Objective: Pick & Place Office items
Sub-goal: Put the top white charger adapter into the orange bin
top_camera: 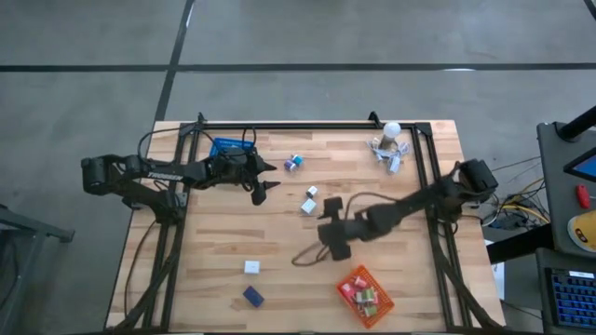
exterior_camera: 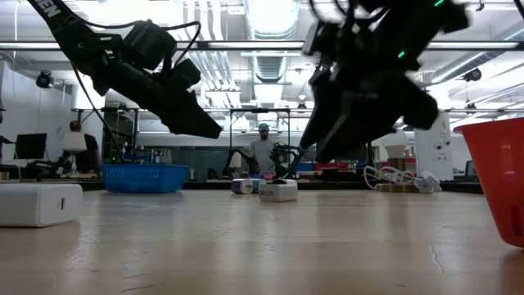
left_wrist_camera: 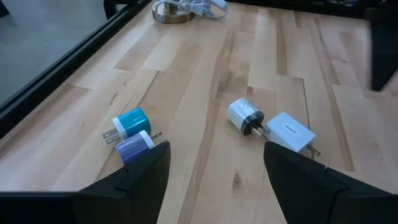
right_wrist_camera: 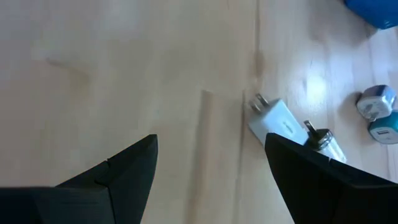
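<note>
Both end effectors hang empty above the worktop (top_camera: 279, 270), fingers apart. The right end effector (top_camera: 328, 210) is near two white plugs (top_camera: 308, 201); the left end effector (top_camera: 264, 180) hovers beside the blue basket (top_camera: 223, 147).

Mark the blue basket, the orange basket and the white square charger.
blue basket (top_camera: 226, 147): high view, its rim.
orange basket (top_camera: 381, 287): high view, its mesh wall.
white square charger (left_wrist_camera: 291, 130): left wrist view, its top face.

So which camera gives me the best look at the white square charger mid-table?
The left wrist view: the white square charger lies unobstructed, prongs visible, touching a round white plug. The right wrist view partly hides it behind a finger; the high view shows a speck, the low view a small block.
</note>
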Controlling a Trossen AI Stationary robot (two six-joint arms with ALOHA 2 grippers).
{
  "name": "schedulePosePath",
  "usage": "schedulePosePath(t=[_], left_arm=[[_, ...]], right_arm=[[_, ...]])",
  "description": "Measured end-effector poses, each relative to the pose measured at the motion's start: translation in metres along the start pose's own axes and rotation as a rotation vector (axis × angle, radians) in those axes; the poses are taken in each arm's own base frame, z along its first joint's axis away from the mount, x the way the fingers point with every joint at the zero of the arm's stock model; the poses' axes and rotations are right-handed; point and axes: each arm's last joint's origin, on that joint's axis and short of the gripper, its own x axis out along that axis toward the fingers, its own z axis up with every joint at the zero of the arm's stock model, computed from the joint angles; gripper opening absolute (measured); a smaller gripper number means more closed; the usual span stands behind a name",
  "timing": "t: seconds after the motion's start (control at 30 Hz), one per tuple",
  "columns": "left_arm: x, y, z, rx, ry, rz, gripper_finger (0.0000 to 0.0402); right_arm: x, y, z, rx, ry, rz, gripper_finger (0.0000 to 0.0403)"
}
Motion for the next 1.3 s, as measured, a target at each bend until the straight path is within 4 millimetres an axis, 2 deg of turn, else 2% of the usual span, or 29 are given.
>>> schedulePosePath(t=[0.27,0.4,0.57,0.93,1.13,1.3], left_arm=[[0.000,0.000,0.000,0.008,0.000,0.000,0.0259],[0.000,0.000,0.000,0.008,0.000,0.000,0.0259],[0.000,0.000,0.000,0.008,-0.001,0.001,0.0259],[0.000,0.000,0.000,0.015,0.000,0.005,0.0259],[0.000,0.000,-0.001,0.017,0.006,0.012,0.0259],[0.000,0.002,-0.002,0.022,0.026,0.050,0.0259]], right_arm=[[0.021,-0.060,-0.011,-0.038,0.057,0.074,0.0292],[0.032,-0.080,-0.020,-0.047,0.088,0.101,0.0292],[0.047,-0.088,-0.021,-0.121,0.151,0.144,0.0292],[0.063,-0.101,0.013,-0.259,0.191,0.196,0.0292],[0.091,-0.102,0.014,-0.287,0.280,0.281,0.0292],[0.104,-0.100,0.016,-0.296,0.305,0.340,0.0292]])
